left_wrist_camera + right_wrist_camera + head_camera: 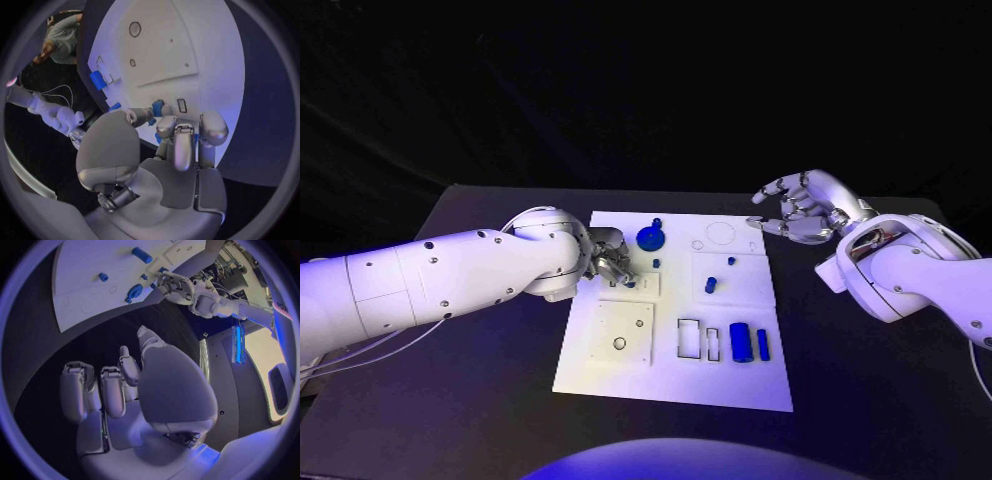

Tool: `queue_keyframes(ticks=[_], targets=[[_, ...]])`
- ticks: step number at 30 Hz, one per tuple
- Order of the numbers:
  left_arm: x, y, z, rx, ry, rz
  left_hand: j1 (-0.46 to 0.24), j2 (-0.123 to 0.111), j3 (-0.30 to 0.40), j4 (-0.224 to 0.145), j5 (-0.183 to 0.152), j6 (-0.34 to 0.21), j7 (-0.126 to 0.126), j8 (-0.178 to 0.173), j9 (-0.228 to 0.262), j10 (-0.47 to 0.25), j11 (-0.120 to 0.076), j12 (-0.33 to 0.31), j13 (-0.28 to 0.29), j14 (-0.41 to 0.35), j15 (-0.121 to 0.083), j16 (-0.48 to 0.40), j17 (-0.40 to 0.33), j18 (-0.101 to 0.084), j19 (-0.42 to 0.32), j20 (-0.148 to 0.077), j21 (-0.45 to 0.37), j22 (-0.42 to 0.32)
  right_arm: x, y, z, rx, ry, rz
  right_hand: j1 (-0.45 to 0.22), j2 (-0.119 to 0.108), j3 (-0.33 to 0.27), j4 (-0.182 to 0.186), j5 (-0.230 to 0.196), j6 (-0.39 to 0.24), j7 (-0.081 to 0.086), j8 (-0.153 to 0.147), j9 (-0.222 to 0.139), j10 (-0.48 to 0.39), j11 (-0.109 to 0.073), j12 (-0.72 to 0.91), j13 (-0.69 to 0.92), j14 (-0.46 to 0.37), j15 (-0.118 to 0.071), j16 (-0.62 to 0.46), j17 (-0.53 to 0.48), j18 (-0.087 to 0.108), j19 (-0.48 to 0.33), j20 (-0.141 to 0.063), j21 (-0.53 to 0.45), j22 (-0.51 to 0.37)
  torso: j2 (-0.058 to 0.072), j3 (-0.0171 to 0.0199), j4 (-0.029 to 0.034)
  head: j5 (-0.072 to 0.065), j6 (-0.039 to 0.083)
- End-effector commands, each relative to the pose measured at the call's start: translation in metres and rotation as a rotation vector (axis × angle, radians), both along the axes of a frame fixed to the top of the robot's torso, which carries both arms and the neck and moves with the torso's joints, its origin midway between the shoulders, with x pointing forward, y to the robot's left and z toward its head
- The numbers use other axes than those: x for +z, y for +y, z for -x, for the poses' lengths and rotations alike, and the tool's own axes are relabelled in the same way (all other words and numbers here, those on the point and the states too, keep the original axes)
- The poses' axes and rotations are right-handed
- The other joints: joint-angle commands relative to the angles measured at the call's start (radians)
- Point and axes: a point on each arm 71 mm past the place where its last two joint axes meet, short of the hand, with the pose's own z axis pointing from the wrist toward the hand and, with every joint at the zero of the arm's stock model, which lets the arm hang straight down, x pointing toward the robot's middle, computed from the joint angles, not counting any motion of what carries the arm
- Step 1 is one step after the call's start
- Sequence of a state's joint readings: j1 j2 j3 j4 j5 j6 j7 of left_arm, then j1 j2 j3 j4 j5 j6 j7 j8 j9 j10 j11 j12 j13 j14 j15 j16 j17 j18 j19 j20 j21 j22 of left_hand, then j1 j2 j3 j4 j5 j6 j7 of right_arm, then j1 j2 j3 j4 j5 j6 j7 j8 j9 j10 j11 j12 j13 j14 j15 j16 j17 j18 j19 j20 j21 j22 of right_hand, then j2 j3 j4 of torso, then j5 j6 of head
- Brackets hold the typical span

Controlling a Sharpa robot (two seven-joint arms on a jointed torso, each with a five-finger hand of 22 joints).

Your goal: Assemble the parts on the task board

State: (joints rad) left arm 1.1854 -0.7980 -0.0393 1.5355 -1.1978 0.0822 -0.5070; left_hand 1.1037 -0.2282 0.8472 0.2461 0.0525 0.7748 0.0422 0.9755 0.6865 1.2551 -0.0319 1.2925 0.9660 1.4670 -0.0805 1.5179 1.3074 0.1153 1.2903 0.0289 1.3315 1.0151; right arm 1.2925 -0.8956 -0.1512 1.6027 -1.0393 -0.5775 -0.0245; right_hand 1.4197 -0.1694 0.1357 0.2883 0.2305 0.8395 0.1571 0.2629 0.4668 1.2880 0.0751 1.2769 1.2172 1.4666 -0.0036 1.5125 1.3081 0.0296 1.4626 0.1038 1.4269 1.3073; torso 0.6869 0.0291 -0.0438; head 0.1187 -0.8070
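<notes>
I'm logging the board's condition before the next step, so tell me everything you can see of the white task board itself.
The task board is a flat white rectangular plate, plastic-looking, lying in the middle of the black table. Its surface carries raised square panels, round holes, an outlined circle and narrow rectangular slots. Several blue parts sit on it: a round knob-like piece near the far edge, small pegs mid-board, and two bars lying flat beside the slots. The left hand reaches over its left edge; whether it touches the board is unclear.

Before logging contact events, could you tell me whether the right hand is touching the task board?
Apart. In the head view the right hand overlaps the task board's corner, but it hovers clear above the surface.
</notes>
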Motion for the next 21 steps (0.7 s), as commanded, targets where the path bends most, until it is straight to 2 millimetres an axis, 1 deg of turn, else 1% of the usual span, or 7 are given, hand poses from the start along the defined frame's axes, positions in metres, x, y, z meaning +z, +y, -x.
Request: queue_keyframes(ticks=[1,4,9,15,18,21], targets=[[-0.0028,-0.0030,0.0020,-0.012,0.030,0.000,-0.014,-0.001,0.079,-0.086,0.002,0.016,-0.007,-0.007,0.000,0.008,0.000,0.006,0.002,0.074,-0.006,0.004,0.151,-0.008,0.008,-0.003,0.007,0.002,-0.0005,0.0012,0.0006,0.013,0.001,0.005,-0.009,-0.003,0.005,0.002,0.005,0.007,-0.001,0.005,-0.002,-0.002,-0.002,-0.005,-0.001,0.067,0.005,-0.007,0.111,0.014,0.002,0.005,-0.006,0.149,0.000,0.0004,0.0005,-0.001,-0.001],[-0.0030,-0.0033,0.0017,-0.012,0.031,0.001,-0.026,-0.004,0.067,-0.079,0.002,0.021,-0.008,-0.010,0.000,0.008,-0.001,0.006,0.003,0.074,-0.007,0.004,0.151,-0.008,0.008,-0.004,0.007,0.003,-0.0005,0.0012,0.0006,0.013,0.001,0.005,-0.009,-0.003,0.005,0.002,0.005,0.007,-0.001,0.005,-0.002,-0.002,-0.002,-0.005,-0.001,0.067,0.005,-0.007,0.111,0.014,0.002,0.005,-0.006,0.149,0.000,-0.0001,0.0007,-0.001,-0.002],[-0.0034,-0.0037,0.0011,-0.010,0.032,0.003,-0.045,-0.007,0.041,-0.065,0.002,0.028,-0.009,-0.014,0.001,0.008,-0.002,0.006,0.003,0.074,-0.008,0.004,0.151,-0.009,0.009,-0.005,0.007,0.004,-0.0006,0.0012,0.0005,0.013,0.001,0.005,-0.009,-0.003,0.005,0.002,0.005,0.007,-0.001,0.005,-0.002,-0.002,-0.002,-0.005,-0.001,0.067,0.005,-0.007,0.111,0.014,0.002,0.005,-0.006,0.149,0.000,0.0004,0.0004,-0.002,-0.004],[-0.0040,-0.0040,0.0005,-0.009,0.035,0.003,-0.067,-0.005,-0.017,-0.038,0.002,0.038,-0.010,-0.022,0.002,0.008,-0.002,0.007,0.006,0.074,-0.009,0.004,0.151,-0.009,0.009,-0.006,0.006,0.004,-0.0007,0.0012,0.0006,0.013,0.000,0.005,-0.011,-0.003,0.005,0.002,0.005,0.008,-0.001,0.005,-0.002,-0.004,-0.002,-0.007,-0.004,0.066,0.004,-0.008,0.110,0.014,0.001,0.005,-0.008,0.147,0.000,0.0004,0.0006,-0.003,-0.005],[-0.0042,-0.0040,0.0004,-0.009,0.036,0.003,-0.068,-0.005,-0.024,-0.035,0.002,0.039,-0.010,-0.023,0.002,0.008,-0.002,0.007,0.007,0.074,-0.009,0.004,0.151,-0.009,0.009,-0.006,0.007,0.005,-0.0008,0.0011,0.0006,0.013,0.000,0.005,-0.011,-0.003,0.005,0.002,0.005,0.008,-0.001,0.005,-0.002,-0.004,-0.002,-0.007,-0.004,0.066,0.004,-0.008,0.110,0.014,0.001,0.005,-0.008,0.147,0.000,0.0003,0.0006,-0.003,-0.006],[-0.0044,-0.0038,0.0002,-0.009,0.038,0.001,-0.074,-0.005,-0.053,-0.021,0.002,0.042,-0.009,-0.026,0.002,0.006,-0.002,0.006,0.006,0.075,-0.009,0.004,0.152,-0.009,0.010,-0.006,0.007,0.006,-0.0008,0.0010,0.0005,0.013,0.000,0.005,-0.011,-0.003,0.005,0.002,0.005,0.008,-0.001,0.005,-0.002,-0.004,-0.002,-0.007,-0.004,0.066,0.004,-0.008,0.110,0.014,0.001,0.005,-0.008,0.147,0.000,0.0004,0.0007,-0.004,-0.005]])
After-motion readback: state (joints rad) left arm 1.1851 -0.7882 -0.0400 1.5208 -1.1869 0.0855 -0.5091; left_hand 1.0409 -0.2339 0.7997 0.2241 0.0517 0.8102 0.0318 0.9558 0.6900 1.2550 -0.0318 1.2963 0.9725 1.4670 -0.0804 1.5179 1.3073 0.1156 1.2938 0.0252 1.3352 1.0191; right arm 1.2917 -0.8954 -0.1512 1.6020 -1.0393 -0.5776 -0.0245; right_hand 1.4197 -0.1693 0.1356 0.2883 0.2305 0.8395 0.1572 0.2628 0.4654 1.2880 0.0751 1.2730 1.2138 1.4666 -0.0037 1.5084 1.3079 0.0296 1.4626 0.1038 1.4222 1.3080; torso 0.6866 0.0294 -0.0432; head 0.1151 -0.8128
